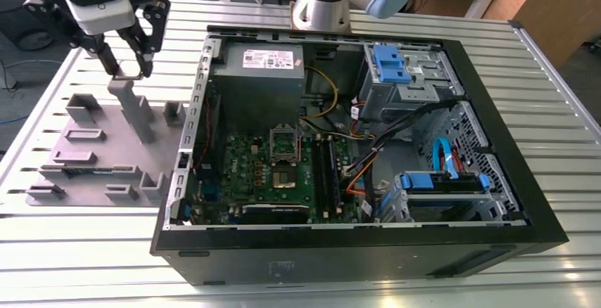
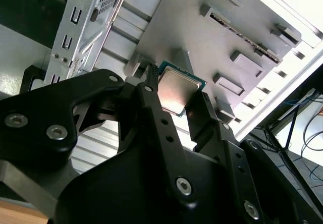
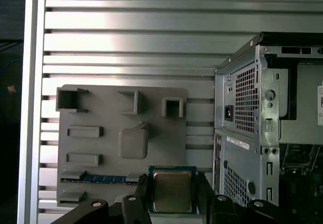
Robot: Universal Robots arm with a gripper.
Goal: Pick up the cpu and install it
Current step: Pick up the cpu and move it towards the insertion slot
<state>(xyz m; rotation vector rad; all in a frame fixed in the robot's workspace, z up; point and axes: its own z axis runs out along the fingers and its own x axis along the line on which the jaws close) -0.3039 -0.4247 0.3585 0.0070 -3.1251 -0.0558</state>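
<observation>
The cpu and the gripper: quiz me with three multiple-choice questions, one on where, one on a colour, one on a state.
1. In the exterior view, the gripper is: A over the motherboard; B over the grey holder board, on that view's left of the case; C over the drive bays.
2. The cpu top is: A black; B silver-grey; C gold.
3. The cpu is: A seated in the socket; B lying on the table; C clamped between the gripper's fingers.
B, the gripper hangs above the board; B, pale metal in both wrist views; C, a finger presses each side.
</observation>
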